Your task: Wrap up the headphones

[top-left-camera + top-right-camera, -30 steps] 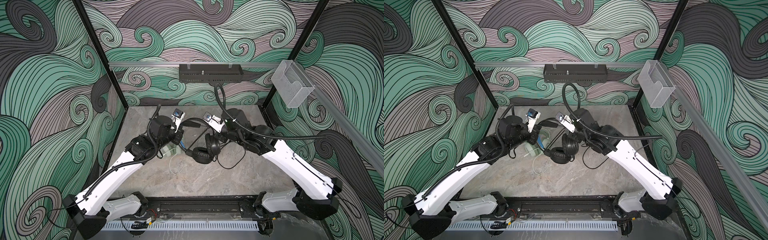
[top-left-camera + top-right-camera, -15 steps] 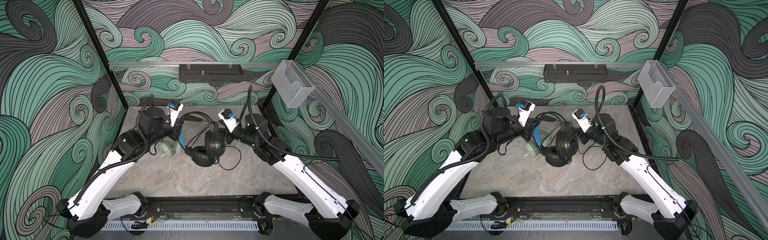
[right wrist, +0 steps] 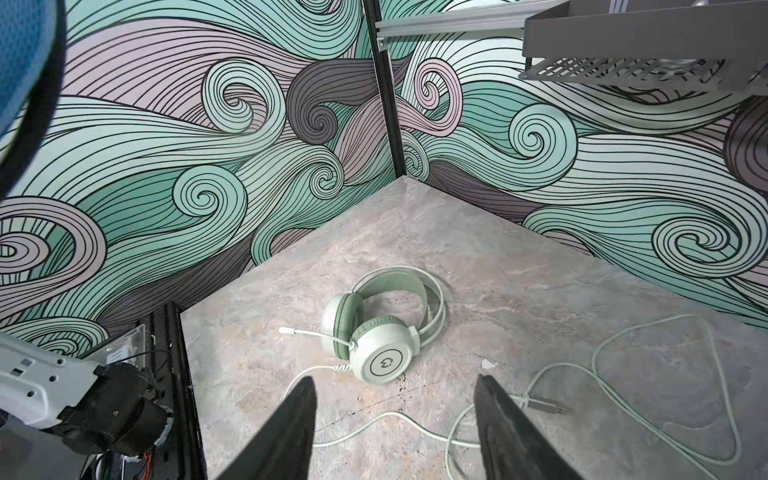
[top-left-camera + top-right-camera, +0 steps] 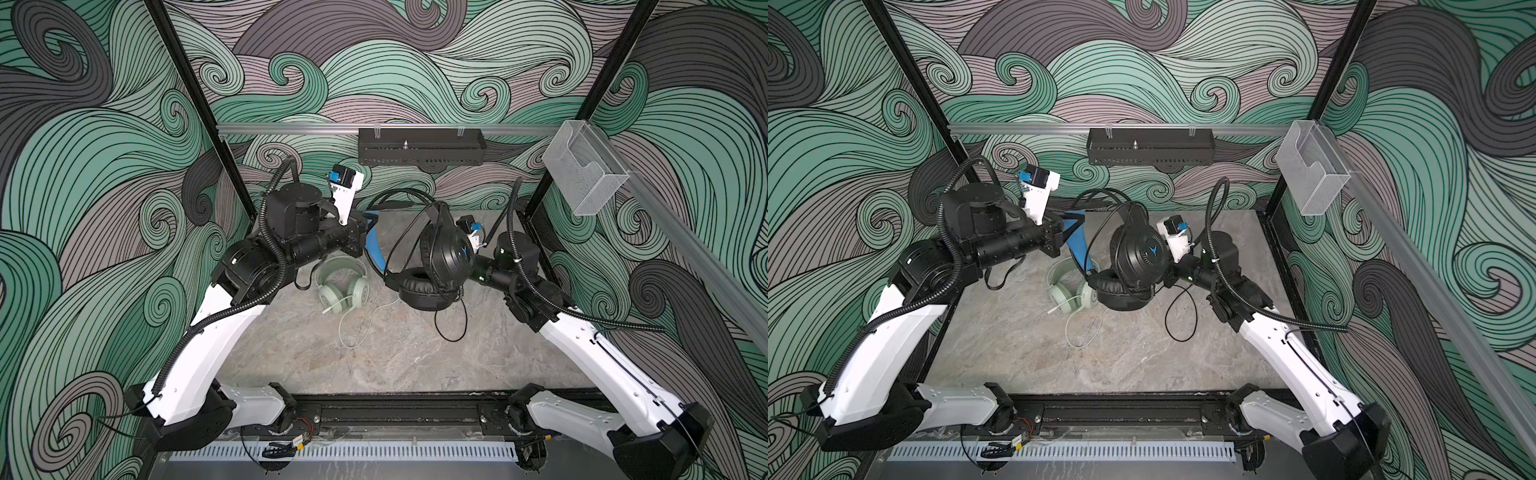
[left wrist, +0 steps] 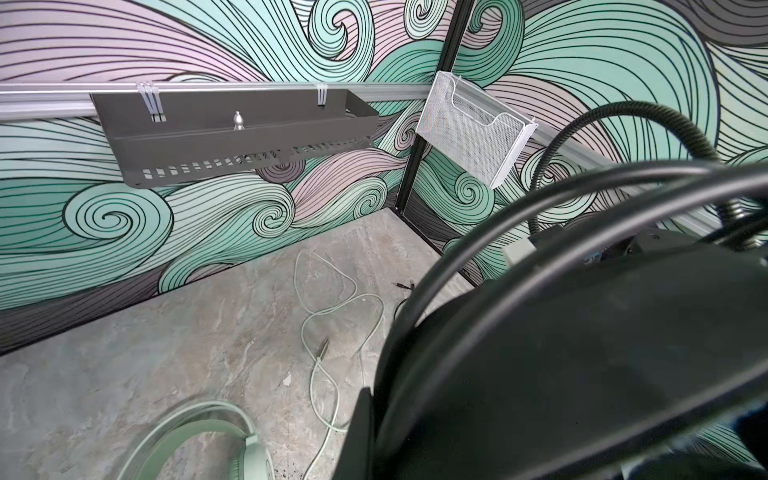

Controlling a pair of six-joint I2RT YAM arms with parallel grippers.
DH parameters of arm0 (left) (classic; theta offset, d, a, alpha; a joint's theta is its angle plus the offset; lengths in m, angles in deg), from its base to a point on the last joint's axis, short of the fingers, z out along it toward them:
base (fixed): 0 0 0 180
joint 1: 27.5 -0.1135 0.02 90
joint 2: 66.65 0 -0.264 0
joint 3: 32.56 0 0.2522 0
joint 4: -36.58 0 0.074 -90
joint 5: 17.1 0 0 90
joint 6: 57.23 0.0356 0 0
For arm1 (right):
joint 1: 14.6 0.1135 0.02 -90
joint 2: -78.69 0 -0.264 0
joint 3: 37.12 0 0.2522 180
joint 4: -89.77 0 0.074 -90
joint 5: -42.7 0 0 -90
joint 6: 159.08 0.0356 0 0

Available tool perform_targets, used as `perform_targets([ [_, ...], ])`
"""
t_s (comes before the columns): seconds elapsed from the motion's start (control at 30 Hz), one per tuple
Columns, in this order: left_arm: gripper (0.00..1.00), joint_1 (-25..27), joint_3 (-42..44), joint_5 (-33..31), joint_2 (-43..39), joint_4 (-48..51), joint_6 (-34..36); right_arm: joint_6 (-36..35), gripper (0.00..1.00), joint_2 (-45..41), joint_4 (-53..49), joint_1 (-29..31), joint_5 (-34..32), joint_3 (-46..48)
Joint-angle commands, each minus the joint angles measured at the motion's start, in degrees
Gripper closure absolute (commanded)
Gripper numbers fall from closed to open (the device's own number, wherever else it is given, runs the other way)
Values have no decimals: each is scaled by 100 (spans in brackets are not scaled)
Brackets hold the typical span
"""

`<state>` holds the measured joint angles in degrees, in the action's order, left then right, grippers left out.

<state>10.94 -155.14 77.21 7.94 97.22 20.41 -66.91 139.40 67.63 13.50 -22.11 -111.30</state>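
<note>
The black headphones (image 4: 446,253) hang above the table, the blue inside of their headband (image 4: 1077,245) at my left gripper (image 4: 362,239), which is shut on it. In the left wrist view the black band (image 5: 561,374) fills the area next to one finger (image 5: 360,419). Black cable loops (image 4: 395,199) lie over the band and one loop (image 4: 1179,316) trails onto the table. My right gripper (image 3: 395,379) is open and holds nothing; in both top views it sits behind the black earcup. The mint-green headphones (image 3: 374,332) (image 4: 343,286) lie on the table with their white cable (image 3: 623,374) loose.
A black shelf (image 4: 419,151) hangs on the back rail and a clear holder (image 4: 582,174) on the right rail. Black frame posts (image 4: 232,174) stand at the back corners. A black plug (image 5: 403,285) lies on the marble table (image 4: 374,365).
My right gripper has opened and turned in place. The left arm has risen, carrying the black headphones higher.
</note>
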Motion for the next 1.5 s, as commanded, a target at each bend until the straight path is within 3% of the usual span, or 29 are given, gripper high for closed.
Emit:
perform_targets([
  [0.0,100,6,-465,43,101,198,-359,-167,31,-533,-331,-287,100,139],
  [0.17,100,-3,-639,179,205,331,-352,-704,28,-950,-1053,-445,134,214],
  [0.4,100,-7,-762,330,332,255,-509,-668,26,-1036,-933,-445,569,334],
  [0.5,100,-15,-782,387,345,219,-539,-692,26,-956,-973,-446,297,273],
  [0.7,100,-20,-735,437,314,215,-583,-502,25,-796,-583,-494,-275,291],
  [1.07,100,-23,-810,616,323,140,-778,-223,26,-134,199,-481,-51,320],
  [1.33,100,-29,-629,805,238,-430,-1336,215,40,689,1049,-481,59,243],
  [1.47,100,-71,-668,746,271,-542,-1458,290,54,975,1246,-480,204,185],
])
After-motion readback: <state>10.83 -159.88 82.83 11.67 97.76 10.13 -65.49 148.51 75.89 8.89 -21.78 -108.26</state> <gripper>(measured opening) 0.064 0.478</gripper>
